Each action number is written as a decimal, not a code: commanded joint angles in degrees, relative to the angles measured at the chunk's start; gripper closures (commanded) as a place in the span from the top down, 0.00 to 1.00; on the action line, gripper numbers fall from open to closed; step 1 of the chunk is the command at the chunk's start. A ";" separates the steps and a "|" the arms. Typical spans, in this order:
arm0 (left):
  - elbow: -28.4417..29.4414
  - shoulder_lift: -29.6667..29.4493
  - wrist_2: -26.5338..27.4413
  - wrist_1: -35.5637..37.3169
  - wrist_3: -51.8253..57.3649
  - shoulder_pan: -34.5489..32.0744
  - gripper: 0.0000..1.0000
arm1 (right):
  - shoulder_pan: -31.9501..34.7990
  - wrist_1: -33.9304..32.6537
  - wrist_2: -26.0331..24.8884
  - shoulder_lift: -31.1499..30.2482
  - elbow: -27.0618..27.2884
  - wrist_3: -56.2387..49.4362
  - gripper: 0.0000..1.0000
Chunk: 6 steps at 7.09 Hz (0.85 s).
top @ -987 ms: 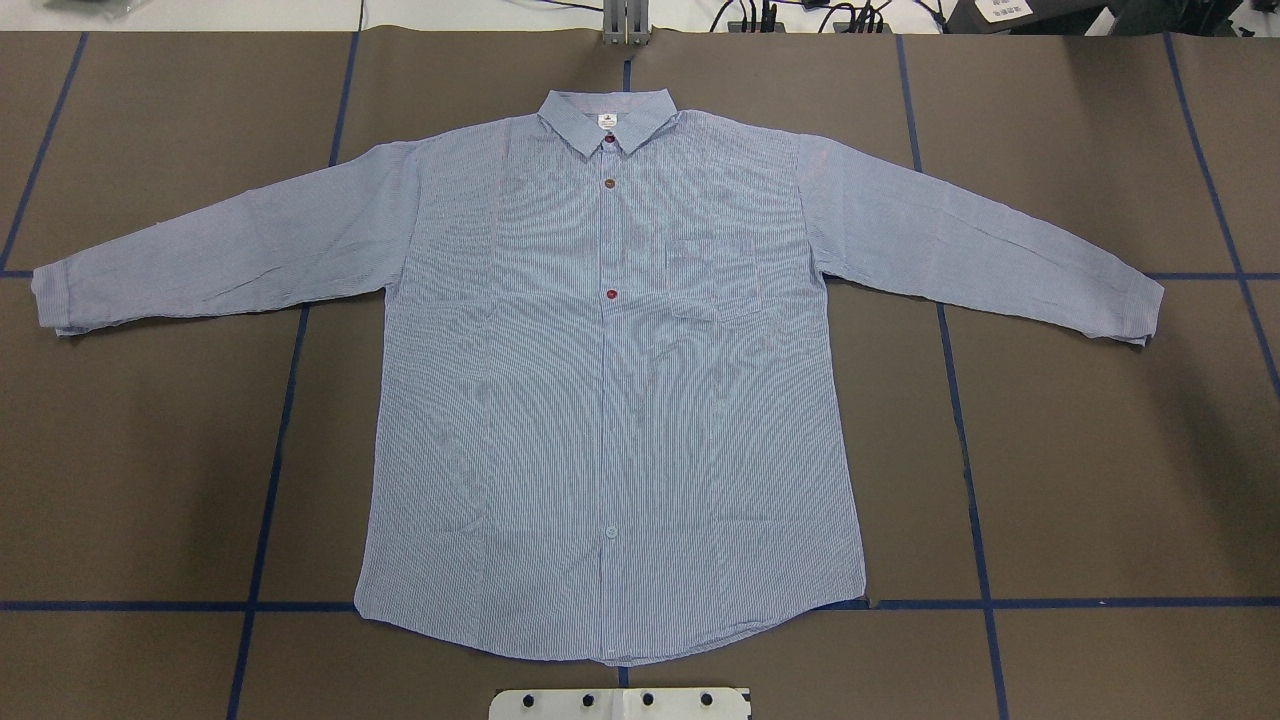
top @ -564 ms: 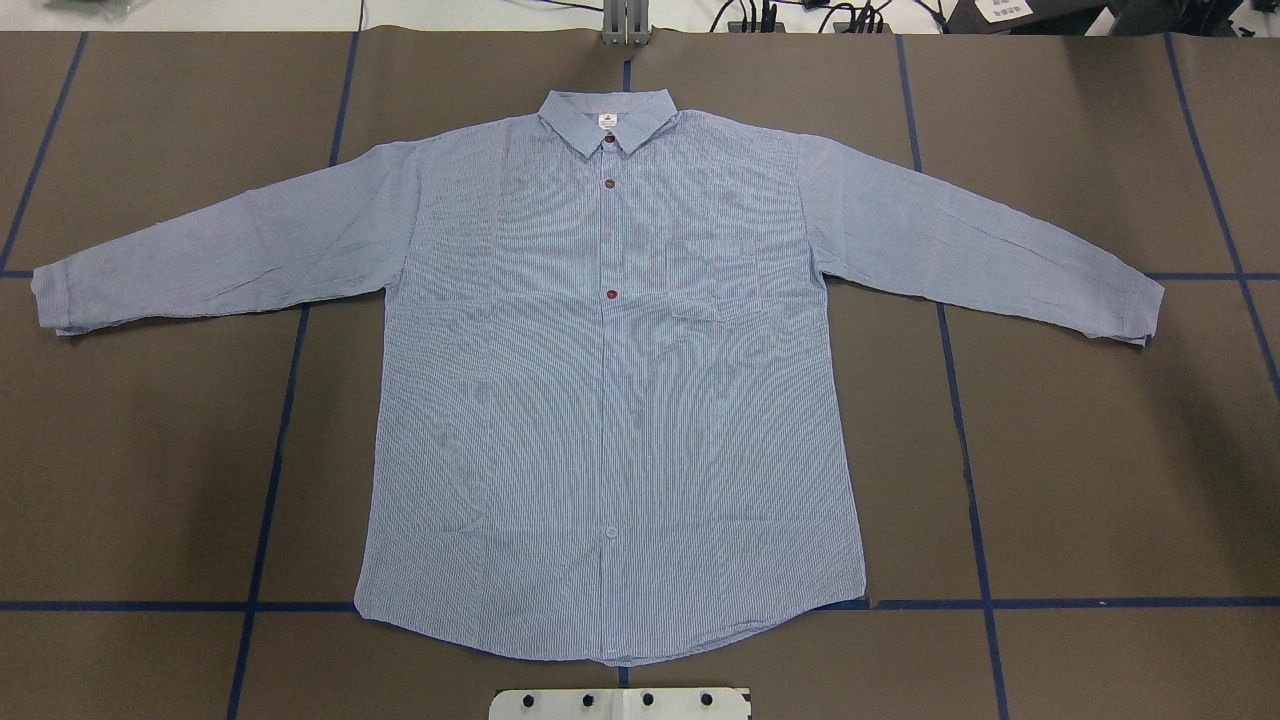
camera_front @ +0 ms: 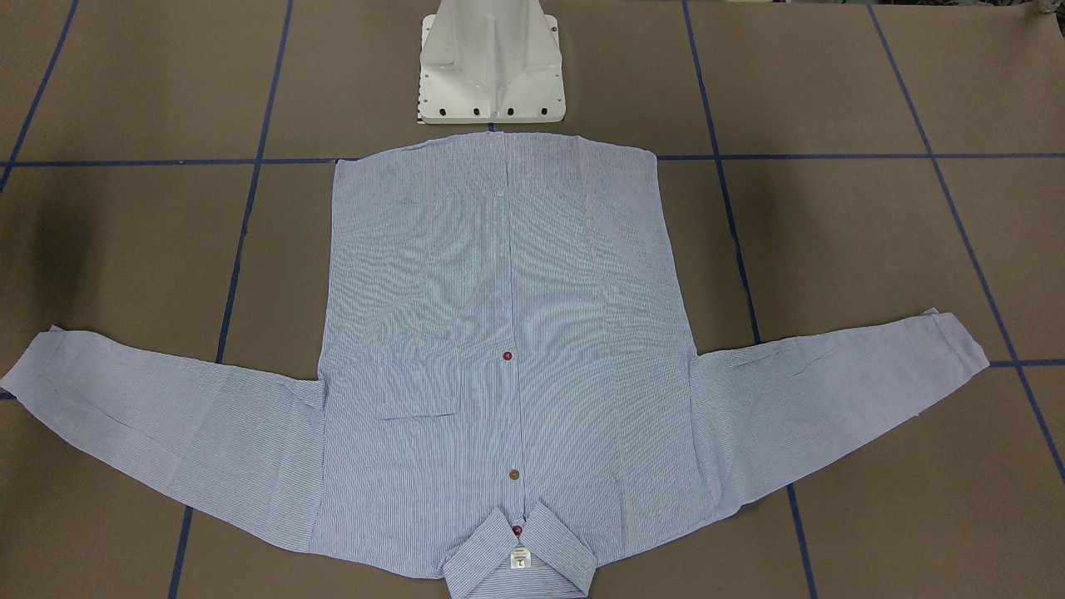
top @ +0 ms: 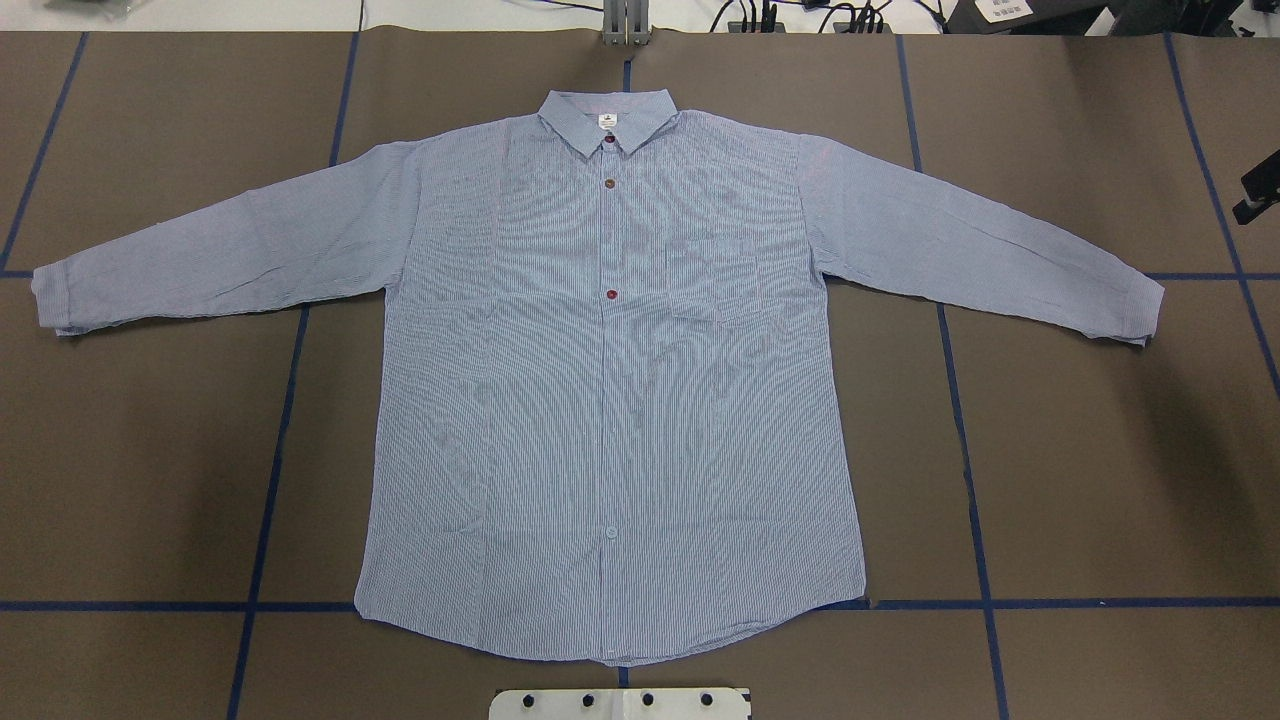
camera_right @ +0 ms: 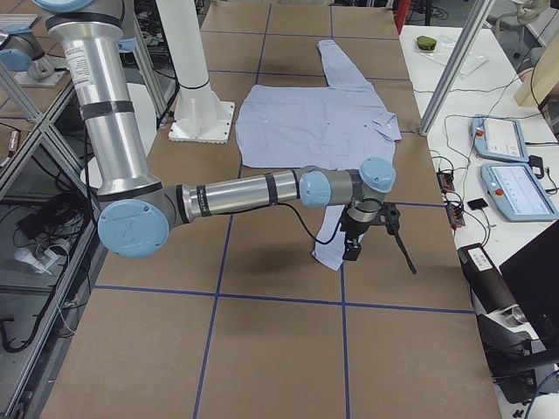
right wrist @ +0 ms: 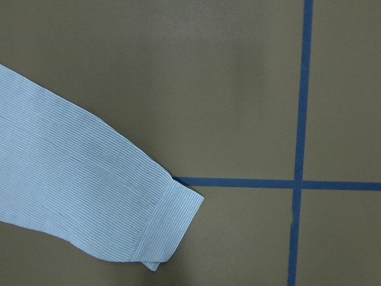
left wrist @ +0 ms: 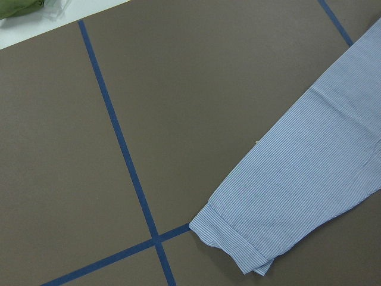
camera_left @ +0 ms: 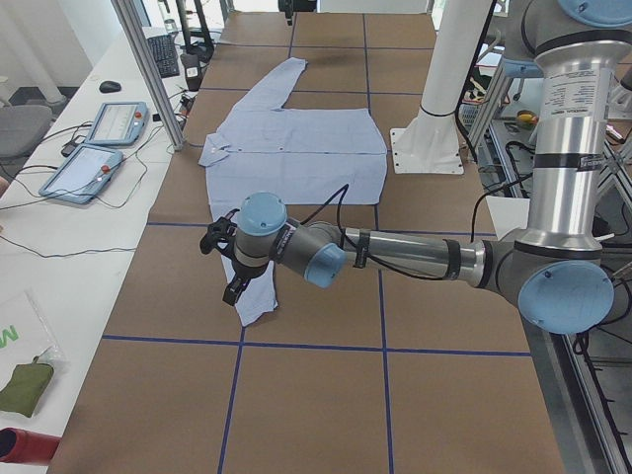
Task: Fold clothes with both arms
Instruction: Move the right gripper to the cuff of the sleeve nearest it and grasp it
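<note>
The shirt point(top: 610, 380) is lying flat and front-up on the table point(top: 1100, 480), sleeves spread. It is looking light, thin and limp, likely sagging once lifted. The doubled left cuff point(left wrist: 235, 241) and right cuff point(right wrist: 169, 223) are offering the firmest pinch. The left gripper point(camera_left: 222, 262) and right gripper point(camera_right: 376, 240) are hovering near them; their jaws are fully spread.

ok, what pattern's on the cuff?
Cuff: fine white stripes on light blue; best in right wrist view.
</note>
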 commanded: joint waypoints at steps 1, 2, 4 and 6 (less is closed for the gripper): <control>0.12 0.06 0.00 -1.61 -0.08 0.08 1.00 | -4.07 14.35 -0.09 -3.56 -1.77 17.09 1.00; 0.03 -0.03 -0.08 -1.62 -0.08 0.08 1.00 | -6.18 22.18 -0.17 -5.49 -2.56 27.13 0.99; 0.03 -0.03 -0.08 -1.53 -0.08 0.17 1.00 | -6.81 32.32 -0.18 -7.00 -5.37 38.61 0.98; 0.12 -0.03 -0.08 -1.53 -0.08 0.17 1.00 | -7.86 45.13 -0.18 -7.36 -11.68 47.94 0.98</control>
